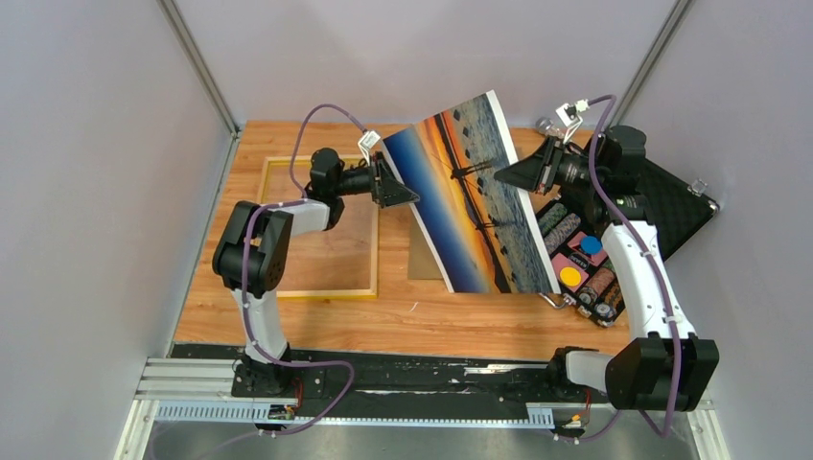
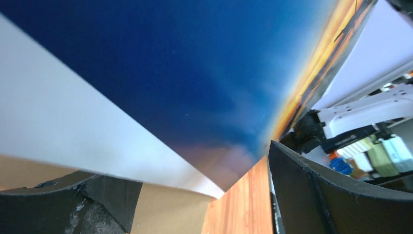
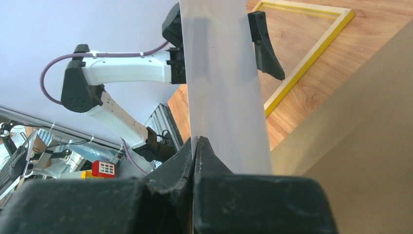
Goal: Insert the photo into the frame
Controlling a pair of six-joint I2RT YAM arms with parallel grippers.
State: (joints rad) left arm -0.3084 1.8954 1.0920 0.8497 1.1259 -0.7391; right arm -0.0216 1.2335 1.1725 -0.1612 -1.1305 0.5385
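Top view: photo (image 1: 470, 192) up off the surface (image 1: 431, 321), tilted between both sides, right edge pinched in the closed right jaws, left edge inside the left jaws standing wide apart; frame (image 1: 326, 292) flat on the surface at left, apart from photo. Left wrist: blue part of photo (image 2: 195, 73) filling the gap between the wide-apart left jaws. Right wrist: right jaws clamped on the white back of photo (image 3: 224, 73), left jaws straddling its far edge, frame (image 3: 307, 61) on the surface beyond.
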